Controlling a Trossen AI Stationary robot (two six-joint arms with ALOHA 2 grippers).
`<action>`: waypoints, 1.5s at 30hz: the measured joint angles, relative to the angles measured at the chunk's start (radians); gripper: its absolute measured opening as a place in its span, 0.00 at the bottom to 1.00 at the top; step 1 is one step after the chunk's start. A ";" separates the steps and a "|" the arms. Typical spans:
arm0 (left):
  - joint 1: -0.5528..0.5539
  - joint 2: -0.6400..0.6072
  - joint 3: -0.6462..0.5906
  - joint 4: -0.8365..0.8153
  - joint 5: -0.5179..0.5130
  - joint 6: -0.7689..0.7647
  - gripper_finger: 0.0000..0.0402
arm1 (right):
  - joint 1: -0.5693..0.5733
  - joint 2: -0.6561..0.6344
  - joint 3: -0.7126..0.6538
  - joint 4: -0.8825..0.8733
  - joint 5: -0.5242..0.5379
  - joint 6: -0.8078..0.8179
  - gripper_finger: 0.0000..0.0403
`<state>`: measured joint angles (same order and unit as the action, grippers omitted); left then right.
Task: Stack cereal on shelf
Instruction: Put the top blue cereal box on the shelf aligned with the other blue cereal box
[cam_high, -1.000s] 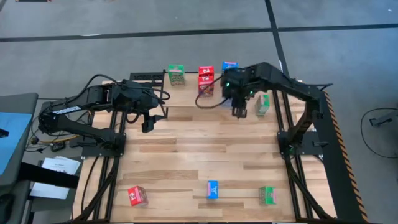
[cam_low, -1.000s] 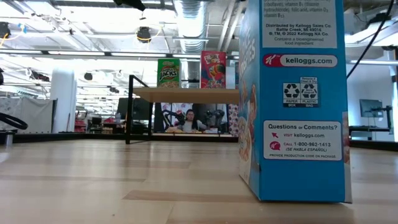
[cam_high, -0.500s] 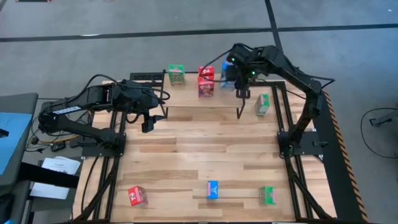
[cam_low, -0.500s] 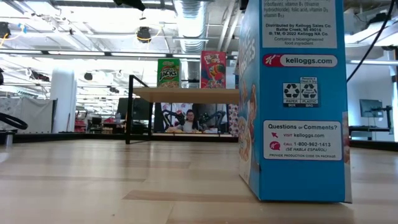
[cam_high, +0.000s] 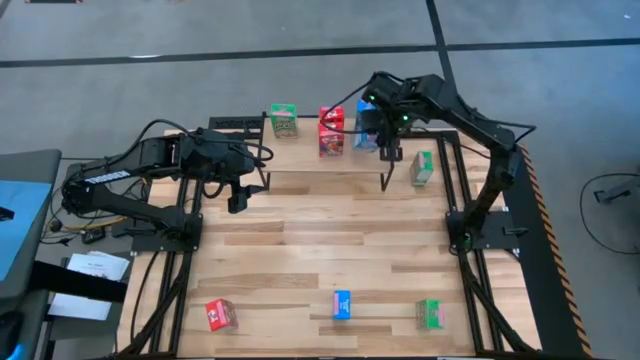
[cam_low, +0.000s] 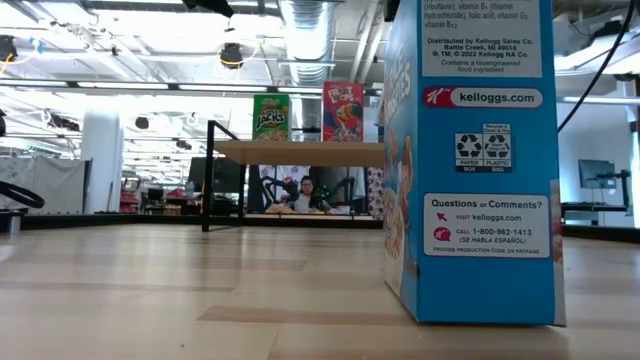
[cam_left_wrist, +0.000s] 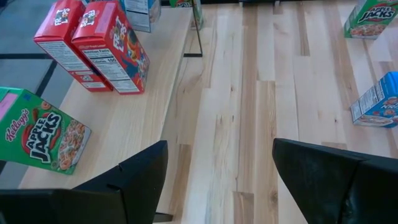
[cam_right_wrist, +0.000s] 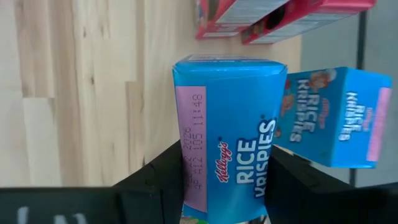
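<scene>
Right claw pinching a blue Rice Krispies box over the shelf, beside another blue box, likely to group colours; left claw spread, waiting.

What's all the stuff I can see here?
shelf: one, light wood, table's far end
red boxes: three; two on shelf, one at near edge
green boxes: three; on shelf, beside shelf, near edge
blue boxes: three; on shelf, near edge, one held
person: one, far behind table
left pincer: open, empty, beside shelf
right pincer: shut on held blue box, over shelf
</scene>
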<state>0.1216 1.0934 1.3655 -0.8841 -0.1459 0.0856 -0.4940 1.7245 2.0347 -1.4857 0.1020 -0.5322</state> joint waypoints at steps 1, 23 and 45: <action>0.000 0.000 0.000 0.000 0.000 0.000 0.69 | -0.006 0.000 -0.001 -0.002 -0.008 0.000 0.48; 0.000 0.000 0.000 0.000 0.000 0.000 0.69 | -0.039 0.063 -0.004 -0.014 -0.053 -0.018 0.48; 0.000 0.000 0.000 0.000 0.000 0.000 0.69 | -0.063 0.092 -0.004 0.005 -0.028 -0.006 0.67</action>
<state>0.1216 1.0931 1.3655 -0.8841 -0.1459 0.0856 -0.5571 1.8164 2.0312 -1.4811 0.0739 -0.5383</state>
